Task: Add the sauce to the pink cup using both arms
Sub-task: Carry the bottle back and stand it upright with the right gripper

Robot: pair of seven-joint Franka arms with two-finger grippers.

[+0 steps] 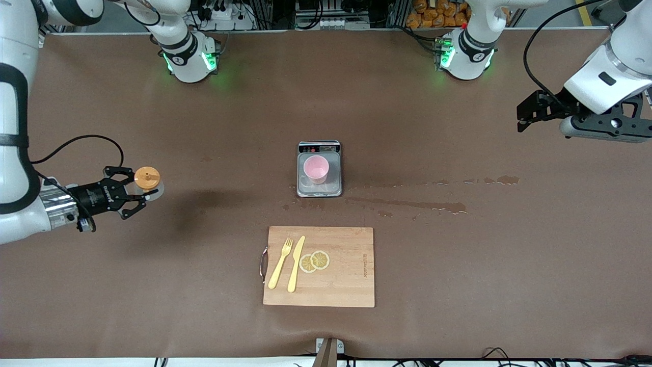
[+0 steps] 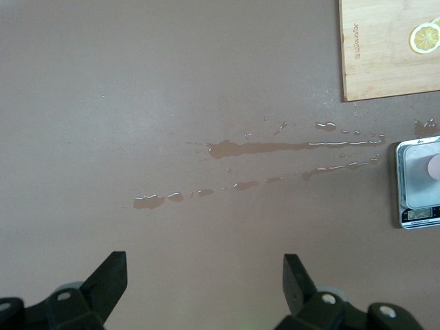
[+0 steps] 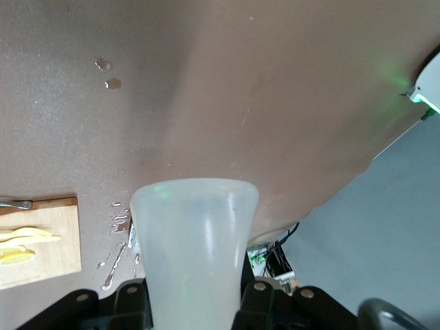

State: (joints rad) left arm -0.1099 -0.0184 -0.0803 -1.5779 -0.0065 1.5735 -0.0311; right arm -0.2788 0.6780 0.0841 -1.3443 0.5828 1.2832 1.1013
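The pink cup stands on the steel scale at mid-table; its rim shows at the edge of the left wrist view. The sauce bottle, whitish with an orange cap, is up over the bare table at the right arm's end, well away from the cup. My right gripper is shut on its body; the cap is hidden in the right wrist view. Over the left arm's end of the table my left gripper waits, open and with nothing in it.
A wooden cutting board lies nearer the camera than the scale, carrying a yellow fork, a yellow knife and lemon slices. Wet streaks run from the scale toward the left arm's end.
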